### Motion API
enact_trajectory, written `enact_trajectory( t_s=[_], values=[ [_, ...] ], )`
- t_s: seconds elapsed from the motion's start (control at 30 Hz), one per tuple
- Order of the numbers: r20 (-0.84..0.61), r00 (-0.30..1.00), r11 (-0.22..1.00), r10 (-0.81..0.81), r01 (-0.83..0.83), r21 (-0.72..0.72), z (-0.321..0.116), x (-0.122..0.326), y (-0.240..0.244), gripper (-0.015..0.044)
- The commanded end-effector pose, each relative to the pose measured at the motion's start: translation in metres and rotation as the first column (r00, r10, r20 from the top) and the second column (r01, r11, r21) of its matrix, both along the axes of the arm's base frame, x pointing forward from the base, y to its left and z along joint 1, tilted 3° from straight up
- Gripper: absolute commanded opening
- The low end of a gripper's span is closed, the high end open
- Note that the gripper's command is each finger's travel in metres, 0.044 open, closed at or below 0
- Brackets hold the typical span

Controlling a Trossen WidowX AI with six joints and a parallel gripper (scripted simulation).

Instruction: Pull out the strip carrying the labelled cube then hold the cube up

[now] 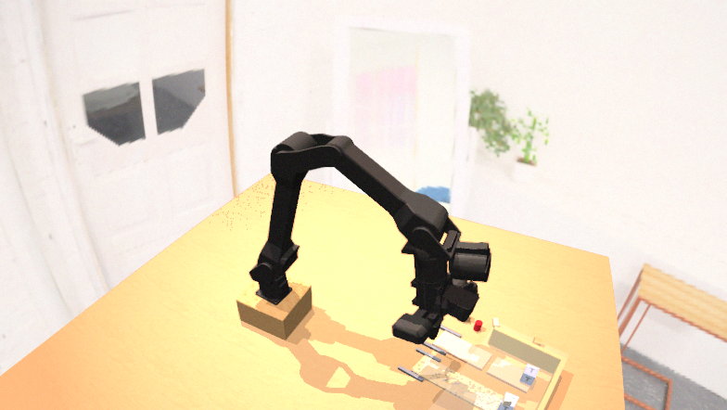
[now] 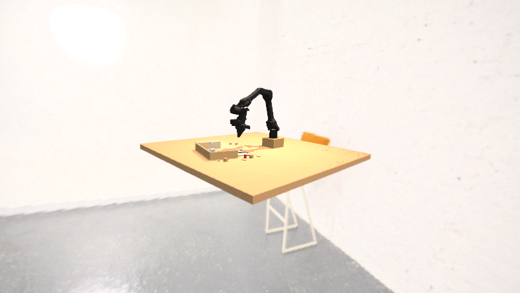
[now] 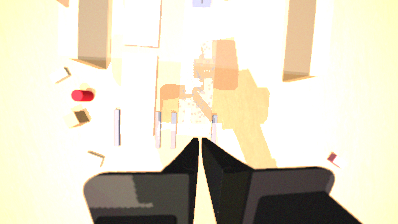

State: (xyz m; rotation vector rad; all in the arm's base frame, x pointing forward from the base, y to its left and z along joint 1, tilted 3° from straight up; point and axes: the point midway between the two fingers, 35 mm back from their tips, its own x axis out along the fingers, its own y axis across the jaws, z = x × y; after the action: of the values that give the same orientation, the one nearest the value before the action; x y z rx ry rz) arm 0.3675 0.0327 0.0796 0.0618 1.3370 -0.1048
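A plain white strip shows as a near piece (image 1: 460, 349) (image 3: 139, 92) and a far piece (image 1: 510, 374) (image 3: 142, 22) with a gap between them. A cube marked T (image 1: 529, 374) sits on the far piece's end. A speckled strip (image 1: 470, 391) (image 3: 188, 106) lies beside it and shows no clear break. Another cube (image 1: 507, 401) (image 3: 202, 2) is at its far end; its label is unclear. Grey bars (image 1: 410, 373) (image 3: 117, 127) flank the strips' near ends. My gripper (image 2: 239, 136) (image 3: 199, 142) is shut and empty, pointing down above the near end of the speckled strip.
Tan walls (image 1: 527, 349) (image 2: 223, 155) (image 3: 300, 40) enclose the strips' far ends. Outside them stand a red cylinder (image 1: 478, 325) (image 2: 245, 156) (image 3: 82, 95) and small blocks (image 1: 495, 322) (image 3: 79, 117). A small dark pink piece (image 3: 333, 158) lies on the other side.
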Motion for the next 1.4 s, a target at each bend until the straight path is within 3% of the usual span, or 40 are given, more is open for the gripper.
enact_trajectory(
  t_s=[0.0, 1.37],
  values=[
    [-0.165, 0.985, 0.998, -0.055, 0.055, -0.006, -0.024, 0.014, -0.001, 0.0],
    [-0.184, 0.981, 0.998, -0.061, 0.061, -0.009, -0.082, 0.018, -0.002, 0.0]
  ],
)
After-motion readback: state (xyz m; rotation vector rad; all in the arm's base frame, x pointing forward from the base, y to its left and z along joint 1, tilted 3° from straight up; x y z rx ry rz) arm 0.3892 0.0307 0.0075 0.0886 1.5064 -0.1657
